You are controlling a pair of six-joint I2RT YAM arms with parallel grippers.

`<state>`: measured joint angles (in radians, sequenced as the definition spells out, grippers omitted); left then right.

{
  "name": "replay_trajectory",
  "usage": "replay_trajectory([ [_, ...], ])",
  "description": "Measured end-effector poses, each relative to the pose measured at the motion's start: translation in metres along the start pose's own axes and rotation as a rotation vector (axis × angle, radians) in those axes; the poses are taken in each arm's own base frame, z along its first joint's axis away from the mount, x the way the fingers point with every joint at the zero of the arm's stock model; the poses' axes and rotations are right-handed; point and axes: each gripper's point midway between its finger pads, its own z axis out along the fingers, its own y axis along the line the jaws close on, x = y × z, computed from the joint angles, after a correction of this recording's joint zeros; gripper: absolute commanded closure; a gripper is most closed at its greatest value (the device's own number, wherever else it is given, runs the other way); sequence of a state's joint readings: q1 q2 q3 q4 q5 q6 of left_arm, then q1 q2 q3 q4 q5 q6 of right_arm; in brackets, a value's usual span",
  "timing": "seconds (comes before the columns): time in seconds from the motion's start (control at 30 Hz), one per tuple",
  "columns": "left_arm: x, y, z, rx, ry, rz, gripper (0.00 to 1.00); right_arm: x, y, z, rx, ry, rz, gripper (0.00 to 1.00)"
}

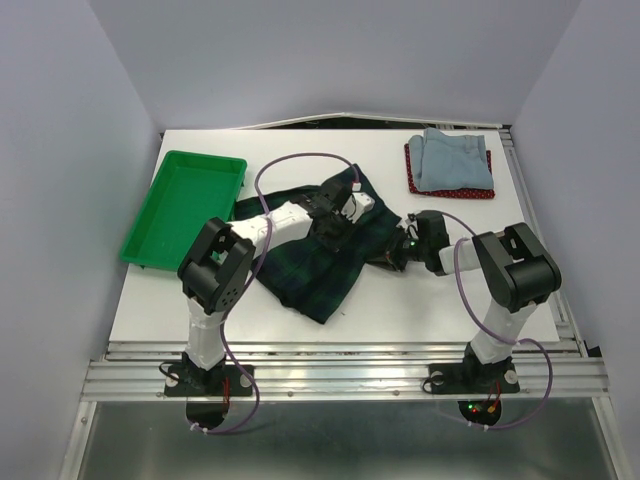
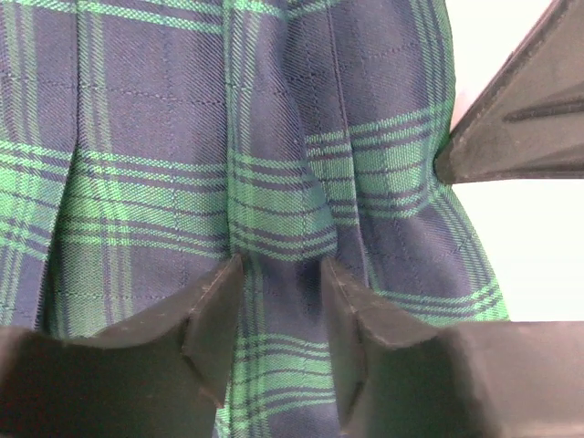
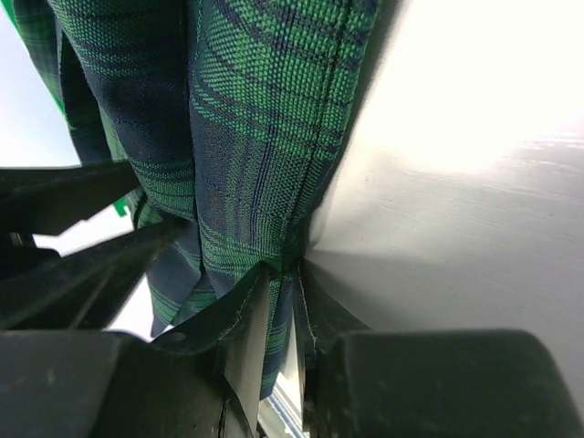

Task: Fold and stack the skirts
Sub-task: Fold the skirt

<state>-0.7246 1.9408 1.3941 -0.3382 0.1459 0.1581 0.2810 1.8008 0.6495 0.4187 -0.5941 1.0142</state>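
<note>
Pale walls (image 1: pixel 60 150) are closing in the white table (image 1: pixel 180 310) on the left, far and right. Only the near side is staying open, where both arm bases are sitting.

Tray (image 1: pixel 183 208) is lying far left, angled, with its near corner reaching the table's left edge. Denim skirt (image 1: pixel 452 160) is lying folded on the red skirt (image 1: pixel 450 192) in the far-right corner, well apart from the rest. Bare table is showing along the near edge, at near right, and in a strip between the stack and the plaid skirt (image 1: pixel 310 275).

Plaid skirt is lying mid-table, skewed to the table edges, with one corner pointing at the near edge. It is bunched under the arms, so I cannot tell its long axis. In the left wrist view the pleats are running roughly in line with the fingers.

Left arm is standing with its elbow raised at near left, forearm reaching far-right over the skirt. Left gripper (image 1: pixel 345 215) is pointing down onto the cloth. In its wrist view, left gripper (image 2: pixel 278 269) is showing its fingers (image 2: pixel 214 319) only narrowly apart, nipping a ridge of plaid between them, with creases converging at the tips.

Right arm is bending at near right, forearm reaching left and low. Right gripper (image 1: pixel 400 248) is sitting at the skirt's right edge. In its wrist view, right gripper (image 3: pixel 287 274) is clamping a fold of the plaid skirt (image 3: pixel 246 137), which is rising clear of the table there.
</note>
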Motion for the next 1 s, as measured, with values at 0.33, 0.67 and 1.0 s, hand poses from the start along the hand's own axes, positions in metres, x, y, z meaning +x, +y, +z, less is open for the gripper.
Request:
replay_trajectory([
  [0.33,0.001,0.002,0.002,-0.009,0.008,-0.003,1.0,-0.001,0.0,0.0,0.001,-0.004,-0.009,0.78],
  [0.67,-0.02,-0.01,-0.032,0.048,-0.012,0.002,1.0,-0.001,0.0,0.0,0.004,-0.007,-0.009,0.78],
  [1.0,-0.027,-0.032,-0.052,0.161,-0.007,-0.02,1.0,-0.001,0.0,0.001,0.004,-0.008,-0.006,0.78],
])
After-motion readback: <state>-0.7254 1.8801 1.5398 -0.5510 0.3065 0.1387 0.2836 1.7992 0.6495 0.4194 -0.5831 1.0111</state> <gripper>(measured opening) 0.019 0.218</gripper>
